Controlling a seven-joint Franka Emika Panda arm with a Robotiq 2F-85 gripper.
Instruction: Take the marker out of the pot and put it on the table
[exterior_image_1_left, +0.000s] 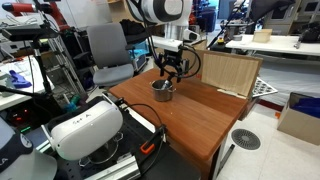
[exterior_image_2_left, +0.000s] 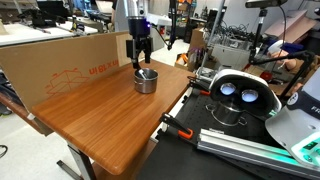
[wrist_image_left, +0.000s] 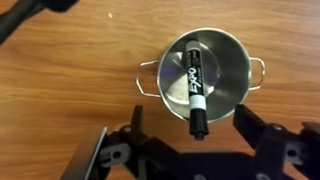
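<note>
Wrist view puts the pot (wrist_image_left: 226, 52) at the middle of what we see. It is a small shiny round vessel with a thin wire handle on each side, and it stands on the reddish-brown table (wrist_image_left: 60, 80). The marker (wrist_image_left: 193, 85) lies inside the pot, tilted against its wall. Its body is black with a white label, and its dark end pokes out over the pot's rim on the side nearest the camera. We see the gripper (wrist_image_left: 192, 142) on that same side of the pot. Its jaws are spread wide, one dark finger off to each side of the marker's protruding end, and nothing is held between them. We cannot tell from this view whether either finger touches the pot.

In both exterior views the gripper (exterior_image_1_left: 168, 72) (exterior_image_2_left: 141, 55) hangs directly above the pot (exterior_image_1_left: 162, 92) (exterior_image_2_left: 146, 81), pointing down, with its fingers close over the rim. The marker is small, but we can make it out in those views. The pot sits toward the far part of the table (exterior_image_1_left: 195, 120) (exterior_image_2_left: 100, 120). Behind the pot in an exterior view a pale plywood board (exterior_image_1_left: 226, 72) stands upright. Beyond the pot in an exterior view there is a cardboard panel (exterior_image_2_left: 60, 65) with red print. Well apart from the pot, past the table's edge, we see a white headset (exterior_image_1_left: 85, 130) (exterior_image_2_left: 238, 93).
</note>
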